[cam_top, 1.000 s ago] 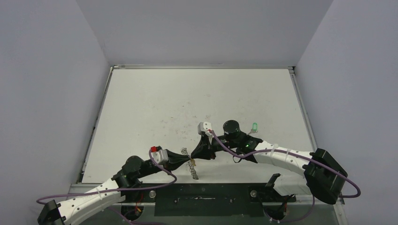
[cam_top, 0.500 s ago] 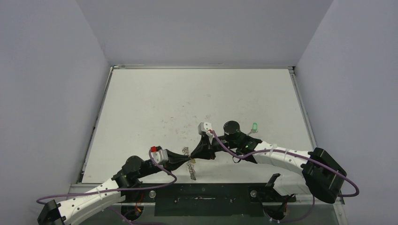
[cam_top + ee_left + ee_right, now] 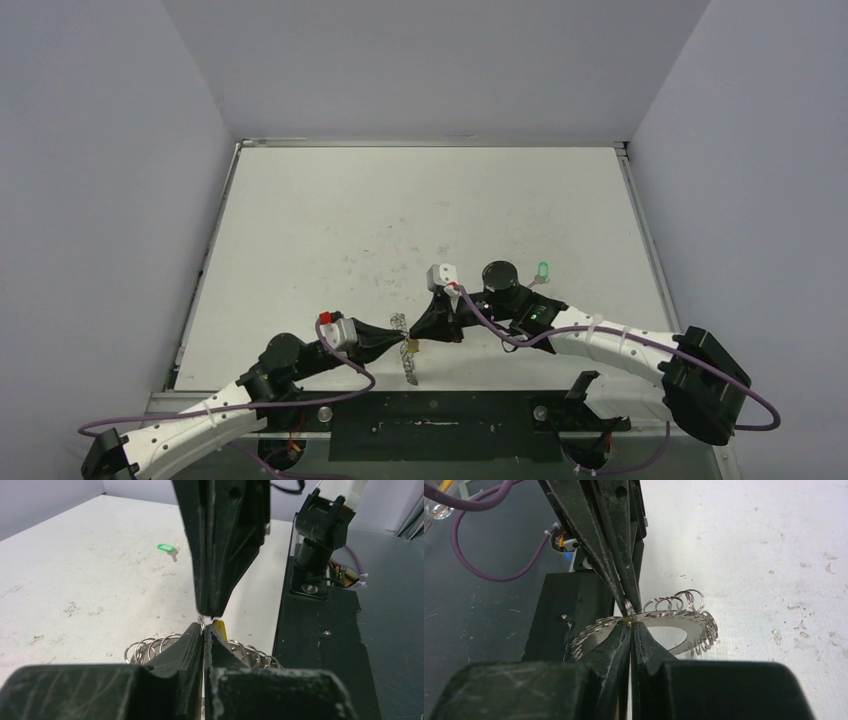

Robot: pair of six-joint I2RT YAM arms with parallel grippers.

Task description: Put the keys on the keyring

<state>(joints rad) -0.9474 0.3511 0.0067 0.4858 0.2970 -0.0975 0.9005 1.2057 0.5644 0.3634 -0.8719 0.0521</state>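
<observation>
The left gripper (image 3: pixel 403 344) is fully closed, pinching the fringed edge of the keyring (image 3: pixel 659 620) near the front edge of the table (image 3: pixel 400 200). The right gripper (image 3: pixel 418 338) is also fully closed, tip to tip with the left; the yellow-orange key (image 3: pixel 219 628) sits at that junction, and which jaws grip it cannot be determined. The green key (image 3: pixel 543 270) lies on the table, well apart to the right.
</observation>
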